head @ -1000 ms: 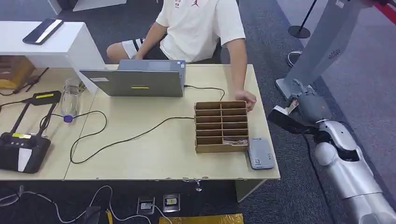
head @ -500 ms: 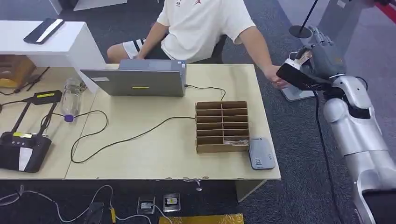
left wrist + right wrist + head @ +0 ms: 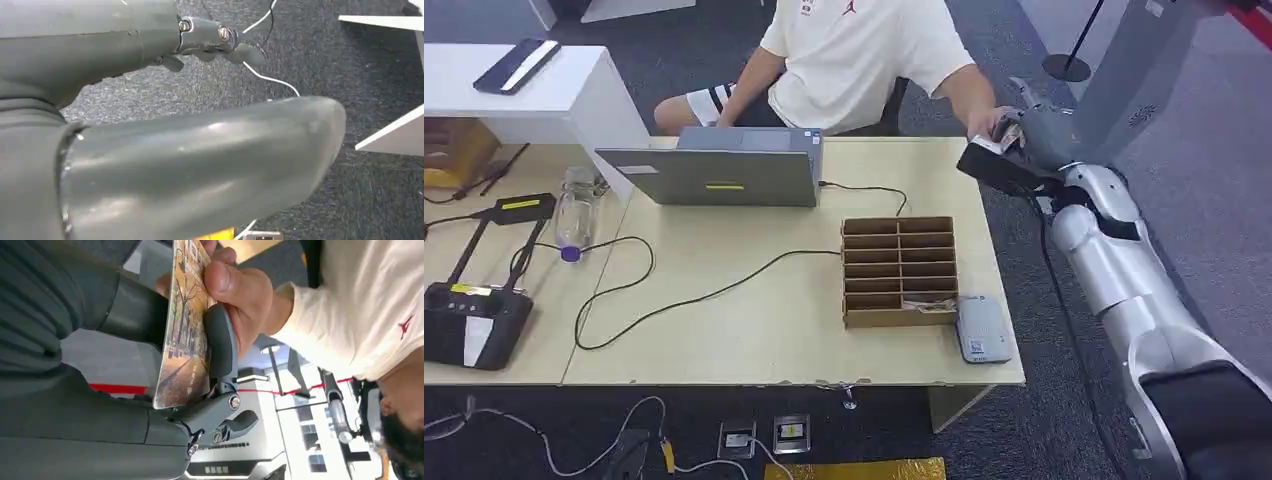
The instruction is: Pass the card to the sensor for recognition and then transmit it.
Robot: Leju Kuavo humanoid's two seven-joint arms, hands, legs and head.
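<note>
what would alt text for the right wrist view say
The robot's right hand pinches a printed card between its thick thumb and a dark finger, while a person's hand grips the same card's far end. The person wears a white shirt.

Left hand (image 3: 165,150): grey thumb and darker fingers (image 3: 220,42) apart, holding nothing, over dark carpet (image 3: 300,50). White cable (image 3: 270,79) lies on carpet.

A laptop (image 3: 719,177) sits open at the back of the counter (image 3: 754,330), a cable (image 3: 694,296) trailing across it. A cardboard divider box (image 3: 898,271) stands near the right edge. A clear bottle (image 3: 576,210) and a black controller (image 3: 469,322) sit left.
</note>
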